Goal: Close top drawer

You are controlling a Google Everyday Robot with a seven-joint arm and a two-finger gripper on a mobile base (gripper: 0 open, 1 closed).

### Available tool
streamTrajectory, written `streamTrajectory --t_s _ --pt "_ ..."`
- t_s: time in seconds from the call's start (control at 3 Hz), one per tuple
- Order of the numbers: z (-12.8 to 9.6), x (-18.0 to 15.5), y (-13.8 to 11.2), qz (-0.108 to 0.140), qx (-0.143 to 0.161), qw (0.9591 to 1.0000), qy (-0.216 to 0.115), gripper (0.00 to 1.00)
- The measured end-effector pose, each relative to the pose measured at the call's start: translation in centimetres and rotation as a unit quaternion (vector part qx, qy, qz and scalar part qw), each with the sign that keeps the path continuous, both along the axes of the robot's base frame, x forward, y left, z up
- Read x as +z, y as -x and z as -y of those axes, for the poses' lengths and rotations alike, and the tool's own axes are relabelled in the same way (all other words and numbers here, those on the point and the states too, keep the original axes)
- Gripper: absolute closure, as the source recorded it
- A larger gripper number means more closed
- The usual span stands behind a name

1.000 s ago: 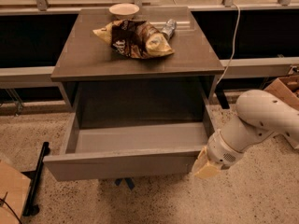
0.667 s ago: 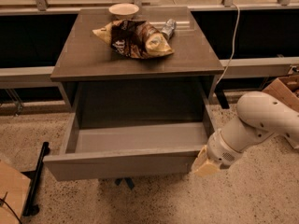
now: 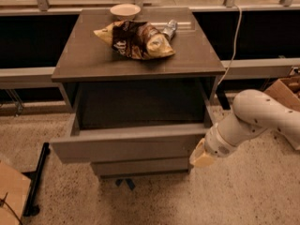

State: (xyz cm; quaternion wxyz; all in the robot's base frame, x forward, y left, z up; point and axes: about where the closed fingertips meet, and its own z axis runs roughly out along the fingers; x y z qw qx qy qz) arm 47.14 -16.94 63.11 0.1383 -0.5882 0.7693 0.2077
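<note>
The top drawer (image 3: 126, 146) of a grey-brown cabinet stands partly pulled out. Its plain flat front faces me and a wide, dark stretch of the interior shows behind it. My gripper (image 3: 202, 157), a cream-coloured tip on the white arm (image 3: 255, 116), sits at the right end of the drawer front, level with its lower edge. It touches or nearly touches the front's right corner. It holds nothing that I can see.
A shallower drawer front (image 3: 140, 167) sits below. On the cabinet top (image 3: 79, 60) lie a chip bag (image 3: 138, 39), a bowl (image 3: 125, 11) and a small bottle (image 3: 169, 29). A cardboard box (image 3: 286, 88) stands at right, another cardboard piece (image 3: 11, 191) and a black bar (image 3: 37, 177) at lower left.
The drawer has slid inward, so much less of its interior shows. My gripper has moved with its front toward the cabinet. The view has not shifted.
</note>
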Motion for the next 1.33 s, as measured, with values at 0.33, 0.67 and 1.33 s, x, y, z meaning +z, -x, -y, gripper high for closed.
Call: streamTrajectory --t_s 0.33,0.67,1.33 --pt "0.0 0.0 0.1 0.000 0.000 1.0000 0.000 1.00" --pt "0.8 -1.3 -5.7 0.015 0.006 0.9999 -0.001 1.00" --pt "0.9 -1.7 -6.7 0.035 -0.018 0.9992 -0.001 1.00"
